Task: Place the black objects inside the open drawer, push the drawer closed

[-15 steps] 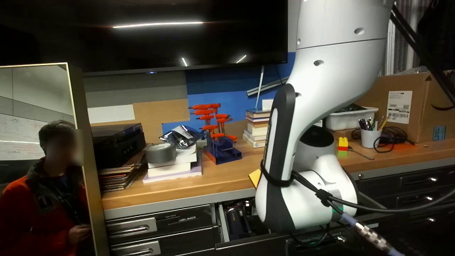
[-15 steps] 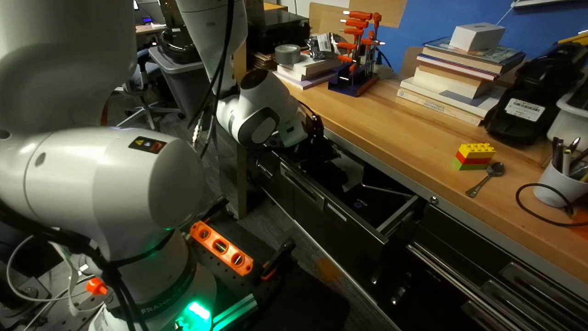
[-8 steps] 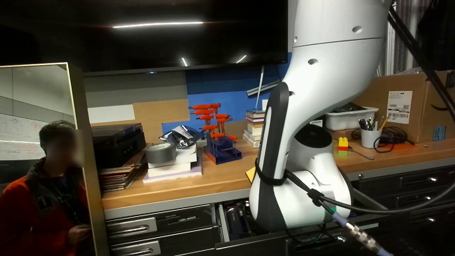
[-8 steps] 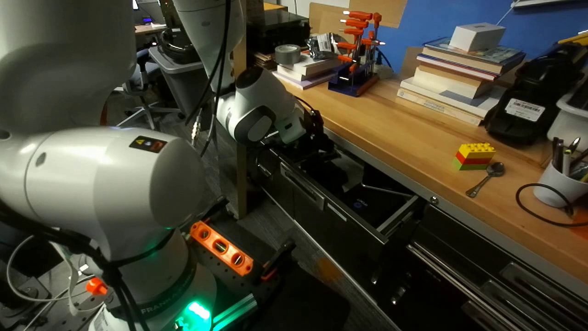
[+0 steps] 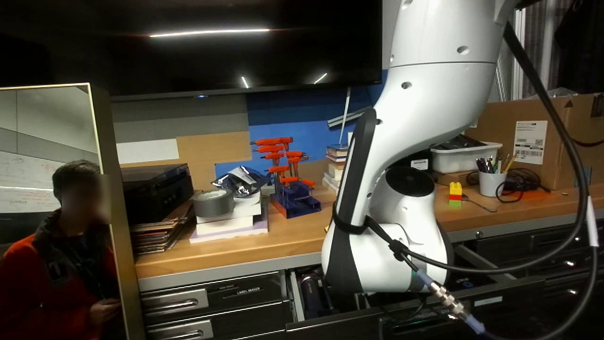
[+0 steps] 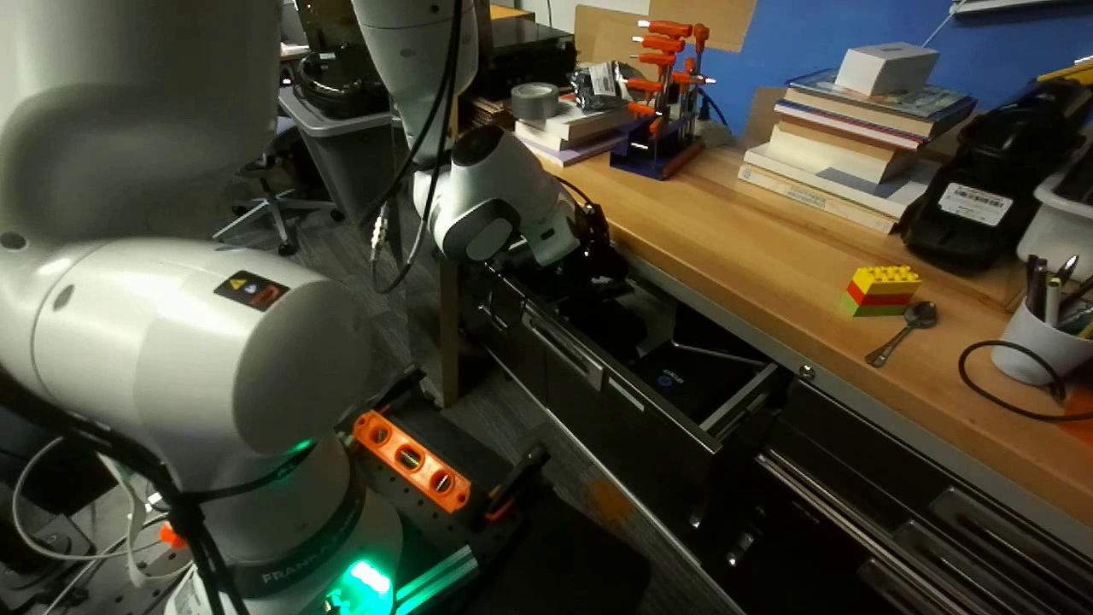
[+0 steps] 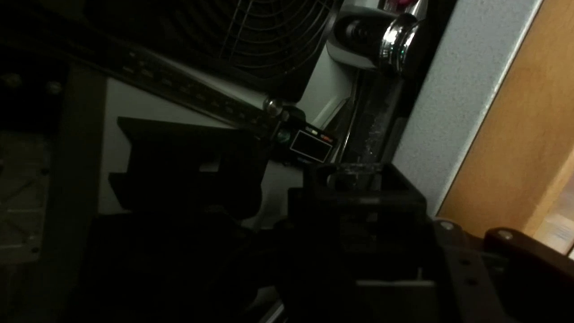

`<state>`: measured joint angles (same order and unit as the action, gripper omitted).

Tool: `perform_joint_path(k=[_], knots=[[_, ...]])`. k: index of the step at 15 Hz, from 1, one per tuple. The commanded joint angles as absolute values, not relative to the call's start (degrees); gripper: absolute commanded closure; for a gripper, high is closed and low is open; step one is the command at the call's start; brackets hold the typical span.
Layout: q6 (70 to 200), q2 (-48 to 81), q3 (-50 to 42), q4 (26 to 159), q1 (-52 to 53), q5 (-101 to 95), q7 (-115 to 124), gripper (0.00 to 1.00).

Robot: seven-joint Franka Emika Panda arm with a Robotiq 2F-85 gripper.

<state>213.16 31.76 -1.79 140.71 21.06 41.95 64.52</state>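
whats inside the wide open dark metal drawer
The drawer holds a slim dark digital caliper and a black curved-wire grille; the white robot arm hides the drawer's middle in an exterior view.

Wooden worktop [image 6: 751,235], in an exterior view, slants from upper centre to lower right. On it, top middle — low book stack [image 6: 553,137], blue tool rack [image 6: 642,155]. Upper right: taller book stack [image 6: 841,162]. Right — toy-brick block [image 6: 882,295], spoon [image 6: 910,324] just beside it; white cup [image 6: 1037,346] at right edge.

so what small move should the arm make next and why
Perhaps ease the gripper slightly farther over the open drawer, away from the counter's grey edge, which looks close in the wrist view. It's too dark to tell whether anything's gripped.
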Motion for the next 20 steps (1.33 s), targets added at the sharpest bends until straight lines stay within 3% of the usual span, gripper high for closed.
perform_joint_path(k=[1, 7, 8, 9, 11, 13, 16, 20], knots=[[214.0, 33.8, 0.6, 137.8, 18.1, 44.2, 60.1, 0.75], [214.1, 35.6, 1.5, 136.6, 16.3, 45.0, 57.8, 0.75], [213.9, 35.6, 1.6, 136.5, 16.1, 45.1, 57.5, 0.69], [213.9, 35.7, 1.7, 136.4, 16.0, 45.3, 57.3, 0.25], [213.7, 35.8, 1.6, 136.1, 16.3, 46.5, 56.3, 0.19], [213.5, 36.0, 1.7, 136.1, 16.6, 47.9, 55.2, 0.03], [213.3, 35.8, 1.6, 135.9, 17.2, 50.8, 52.4, 0.0], [209.0, 33.6, -5.5, 135.7, 26.0, 60.2, 43.6, 0.0]])
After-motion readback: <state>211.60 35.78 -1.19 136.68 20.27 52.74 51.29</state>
